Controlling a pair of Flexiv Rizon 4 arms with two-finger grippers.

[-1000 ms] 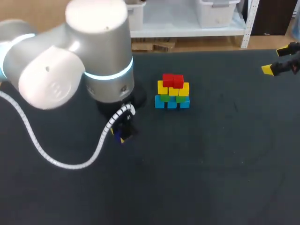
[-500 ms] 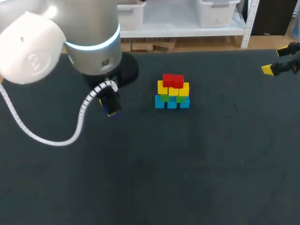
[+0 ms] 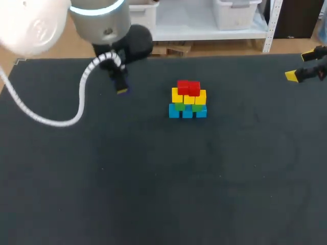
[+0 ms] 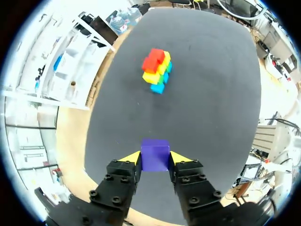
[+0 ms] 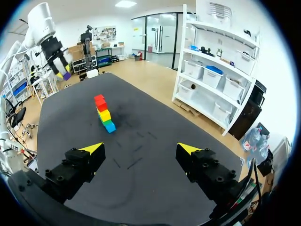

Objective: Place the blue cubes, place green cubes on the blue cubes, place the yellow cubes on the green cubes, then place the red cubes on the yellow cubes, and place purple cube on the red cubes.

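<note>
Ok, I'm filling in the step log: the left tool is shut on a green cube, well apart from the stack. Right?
No: the left tool holds the purple cube, not a green one, as the left wrist view shows. The tool is shut on it, well apart from the stack.

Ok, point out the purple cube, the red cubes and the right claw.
purple cube (image 4: 155, 154), left wrist view, middle of its near face.
red cubes (image 3: 188, 88), head view, middle of the pair.
right claw (image 5: 140, 149), right wrist view, midway between its tips.

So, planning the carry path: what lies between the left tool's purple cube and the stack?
Nothing: in the left wrist view only bare table separates the purple cube from the stack.
</note>
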